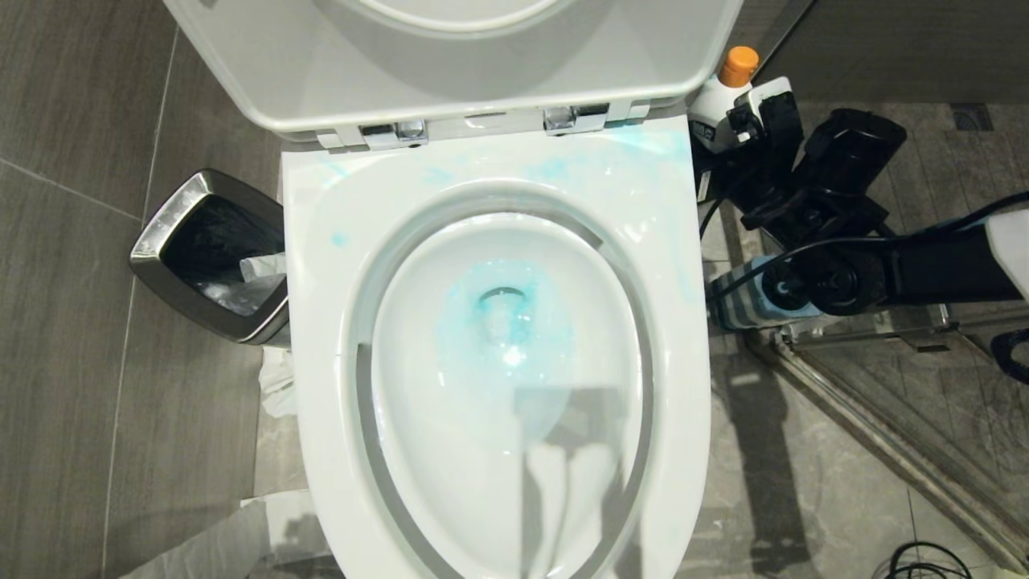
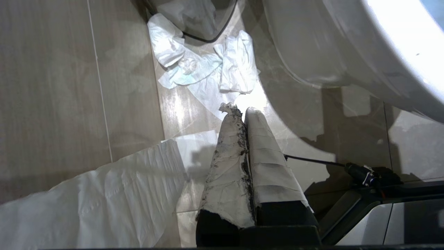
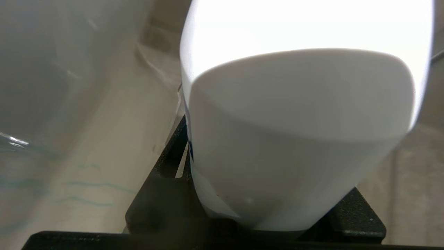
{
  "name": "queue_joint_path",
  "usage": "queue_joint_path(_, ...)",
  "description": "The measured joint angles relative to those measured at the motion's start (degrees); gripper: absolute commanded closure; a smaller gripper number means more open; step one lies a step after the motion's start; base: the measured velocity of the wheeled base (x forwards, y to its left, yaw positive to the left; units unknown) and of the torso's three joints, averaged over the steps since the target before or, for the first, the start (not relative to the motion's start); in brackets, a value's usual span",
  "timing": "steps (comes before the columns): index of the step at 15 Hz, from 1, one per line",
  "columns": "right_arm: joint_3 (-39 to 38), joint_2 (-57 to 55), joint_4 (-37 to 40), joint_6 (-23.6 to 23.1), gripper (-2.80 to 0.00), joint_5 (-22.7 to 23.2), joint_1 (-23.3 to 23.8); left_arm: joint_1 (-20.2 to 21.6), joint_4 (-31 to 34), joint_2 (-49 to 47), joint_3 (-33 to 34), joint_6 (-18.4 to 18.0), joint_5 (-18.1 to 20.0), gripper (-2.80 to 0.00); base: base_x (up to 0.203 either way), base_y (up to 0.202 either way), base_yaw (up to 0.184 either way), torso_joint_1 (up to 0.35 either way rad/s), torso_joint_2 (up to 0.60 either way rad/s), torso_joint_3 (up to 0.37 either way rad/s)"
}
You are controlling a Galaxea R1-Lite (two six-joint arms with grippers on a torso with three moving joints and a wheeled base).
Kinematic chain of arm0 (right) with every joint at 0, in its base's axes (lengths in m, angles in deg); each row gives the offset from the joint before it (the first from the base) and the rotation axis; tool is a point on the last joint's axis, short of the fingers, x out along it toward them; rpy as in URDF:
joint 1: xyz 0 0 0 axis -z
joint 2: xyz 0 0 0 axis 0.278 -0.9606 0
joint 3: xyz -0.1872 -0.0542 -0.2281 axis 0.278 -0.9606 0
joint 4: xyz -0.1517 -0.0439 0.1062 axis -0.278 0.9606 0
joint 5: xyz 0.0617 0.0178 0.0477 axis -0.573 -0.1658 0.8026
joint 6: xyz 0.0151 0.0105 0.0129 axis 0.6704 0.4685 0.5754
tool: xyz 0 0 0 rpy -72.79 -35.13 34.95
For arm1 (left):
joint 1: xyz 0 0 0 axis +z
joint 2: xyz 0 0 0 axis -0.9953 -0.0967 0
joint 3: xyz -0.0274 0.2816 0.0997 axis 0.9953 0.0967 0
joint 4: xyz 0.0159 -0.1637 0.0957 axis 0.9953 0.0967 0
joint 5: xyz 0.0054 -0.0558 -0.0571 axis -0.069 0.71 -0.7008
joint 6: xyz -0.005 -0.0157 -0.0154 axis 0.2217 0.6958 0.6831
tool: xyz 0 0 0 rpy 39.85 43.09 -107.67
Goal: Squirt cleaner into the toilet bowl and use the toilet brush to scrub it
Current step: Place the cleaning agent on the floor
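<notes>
The head view showed the bowl [image 1: 498, 338] smeared with blue cleaner [image 1: 502, 310], lid up, and the right hand [image 1: 744, 121] beside it gripping a white orange-capped bottle [image 1: 723, 92]. Only the right wrist view showed that bottle's body [image 3: 298, 139] between the jaws. The brush holder [image 1: 744, 301] seemed to stand behind the arm. The left hand [image 2: 241, 111], closed, hung over paper [image 2: 104, 194] on the floor.

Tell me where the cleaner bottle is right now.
In the head view the white, orange-capped cleaner bottle stands at the right, beside the toilet bowl's hinge end, held in the right hand.
</notes>
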Motion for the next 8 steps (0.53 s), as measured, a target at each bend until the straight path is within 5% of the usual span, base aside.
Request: queue_joint_path(8,2.3,-4.0,-1.9,0.0,0.0,0.0,0.0,0.0,0.0,0.0,0.0,-0.1,0.1,0.0,0.0,0.0,0.0,0.002,0.0,-0.19)
